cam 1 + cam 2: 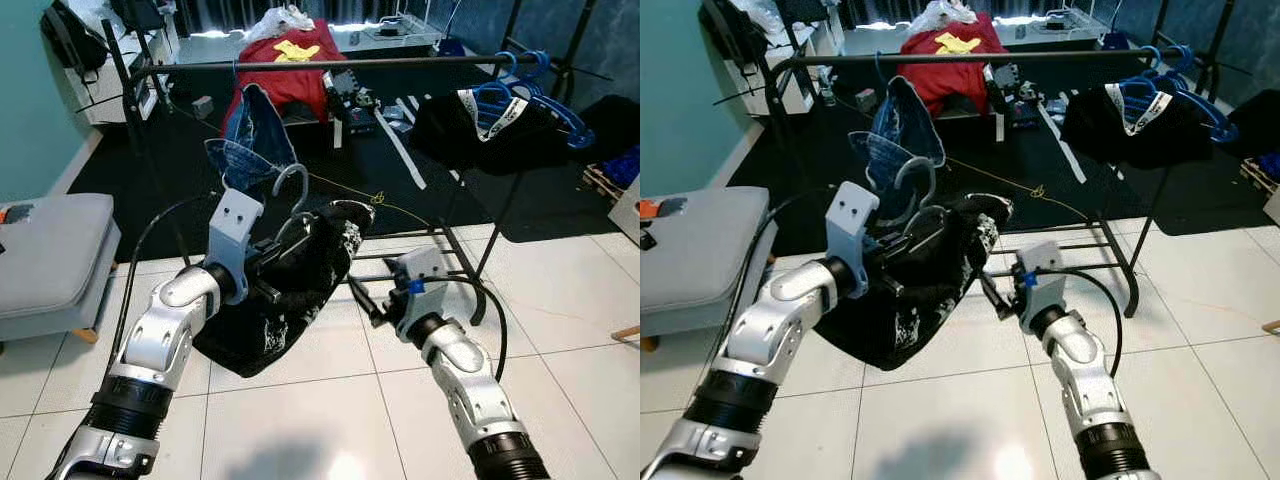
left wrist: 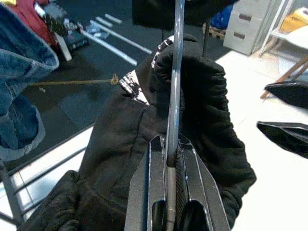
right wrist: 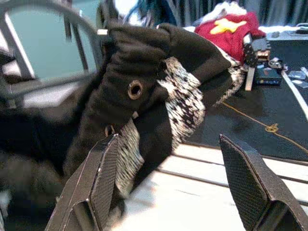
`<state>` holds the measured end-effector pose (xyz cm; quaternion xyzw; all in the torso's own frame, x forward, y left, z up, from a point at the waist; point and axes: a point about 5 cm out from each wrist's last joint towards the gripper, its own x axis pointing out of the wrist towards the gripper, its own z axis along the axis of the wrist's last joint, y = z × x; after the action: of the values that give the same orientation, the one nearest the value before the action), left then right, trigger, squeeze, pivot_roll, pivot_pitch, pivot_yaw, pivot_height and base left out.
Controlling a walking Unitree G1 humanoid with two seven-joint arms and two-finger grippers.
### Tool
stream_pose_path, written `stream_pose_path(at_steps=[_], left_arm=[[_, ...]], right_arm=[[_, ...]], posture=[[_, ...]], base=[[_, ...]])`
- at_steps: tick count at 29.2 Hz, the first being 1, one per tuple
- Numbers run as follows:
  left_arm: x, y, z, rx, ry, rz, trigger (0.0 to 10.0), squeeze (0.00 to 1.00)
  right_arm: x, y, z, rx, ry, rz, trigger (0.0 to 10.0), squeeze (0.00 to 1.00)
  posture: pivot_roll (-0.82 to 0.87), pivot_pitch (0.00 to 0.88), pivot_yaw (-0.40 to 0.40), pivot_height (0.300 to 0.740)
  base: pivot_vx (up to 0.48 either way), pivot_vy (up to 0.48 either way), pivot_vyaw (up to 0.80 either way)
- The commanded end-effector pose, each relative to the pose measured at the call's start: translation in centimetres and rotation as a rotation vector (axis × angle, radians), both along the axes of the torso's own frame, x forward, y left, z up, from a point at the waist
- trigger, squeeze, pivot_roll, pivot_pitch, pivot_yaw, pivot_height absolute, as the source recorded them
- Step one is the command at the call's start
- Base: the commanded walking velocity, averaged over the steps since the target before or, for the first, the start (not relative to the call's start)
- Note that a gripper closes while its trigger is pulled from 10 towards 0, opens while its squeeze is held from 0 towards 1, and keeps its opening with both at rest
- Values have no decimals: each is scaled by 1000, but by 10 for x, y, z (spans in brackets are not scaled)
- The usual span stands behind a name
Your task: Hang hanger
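Left gripper (image 2: 168, 159) pinches the grey hanger (image 1: 291, 186) by its wire; a black garment (image 1: 300, 280) is draped on it. Hook points up, well below and short of the rack rail (image 1: 330, 64) beyond. Right gripper (image 3: 168, 183) is spread, empty, just beside the garment's patterned edge. Hanger lifted but not yet hung: raising and hooking are left. Left wrist view shows the clamp on the wire; head views show the gap to the rail and blue hangers (image 1: 530, 95) already up.
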<state>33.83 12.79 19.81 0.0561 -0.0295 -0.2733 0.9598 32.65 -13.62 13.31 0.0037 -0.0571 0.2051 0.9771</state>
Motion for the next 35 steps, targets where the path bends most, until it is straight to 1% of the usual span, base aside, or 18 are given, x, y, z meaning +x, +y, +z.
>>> stream_pose_path(at_steps=[1,3,4,5,7,8,9,12,13,15,20,24,25,26,27,31,35], left_arm=[[-4,-2,7,-44,-25,-13,0,0],[-5,-4,8,-50,-27,-20,0,0],[-5,-4,8,-50,-27,-20,0,0],[-5,-4,8,-51,-27,-23,0,0],[-5,-4,8,-52,-27,-24,0,0],[-6,-6,8,-56,-27,-35,0,0],[-7,-8,9,-60,-27,-53,0,0],[-10,-11,9,-66,-28,-79,0,0],[-12,-14,8,-64,-22,-104,0,0],[-12,-14,8,-64,-22,-104,0,0],[-17,-19,9,-70,-18,-133,0,0],[-18,-20,9,-67,-16,-139,0,0],[-18,-20,8,-65,-15,-143,0,0],[-18,-20,8,-65,-15,-143,0,0],[-18,-20,8,-61,-16,-145,0,0],[-17,-20,9,-53,-17,-148,0,0],[-17,-18,9,-30,-15,-154,0,0]], right_arm=[[2,6,8,43,-39,11,10000,0],[5,15,17,72,-81,30,10000,275],[5,15,17,72,-81,30,10000,275],[7,17,18,70,-81,36,10000,537],[8,18,18,65,-79,40,10000,537],[12,18,19,49,-75,34,10000,502],[15,20,20,33,-74,35,10000,0],[19,21,22,13,-74,34,10000,0],[24,21,23,11,-55,17,10000,0],[24,21,23,11,-55,17,10000,0],[33,20,25,19,-25,13,10000,0],[35,21,26,16,-18,20,10000,0],[36,21,26,16,-12,25,8275,0],[36,21,26,16,-12,25,8275,0],[37,21,26,20,2,22,0,0],[39,16,20,14,46,10,0,0],[39,12,16,6,58,8,0,0]], posture=[[49,75,60,740],[48,73,58,740],[48,73,58,740],[49,75,58,740],[49,75,58,740],[54,80,58,740],[54,80,58,740],[54,81,57,740],[56,84,54,740],[56,84,54,740],[59,91,49,740],[60,91,48,740],[61,91,48,740],[61,91,48,740],[62,92,47,740],[62,94,49,740],[61,96,51,740]], base=[[0,0,0],[0,0,0],[0,0,0],[0,0,0],[0,0,0],[0,0,0],[0,0,0],[0,0,0],[0,0,0],[0,0,0],[0,0,0],[0,0,0],[0,0,0],[0,0,0],[0,0,0],[0,0,0],[0,0,0]])
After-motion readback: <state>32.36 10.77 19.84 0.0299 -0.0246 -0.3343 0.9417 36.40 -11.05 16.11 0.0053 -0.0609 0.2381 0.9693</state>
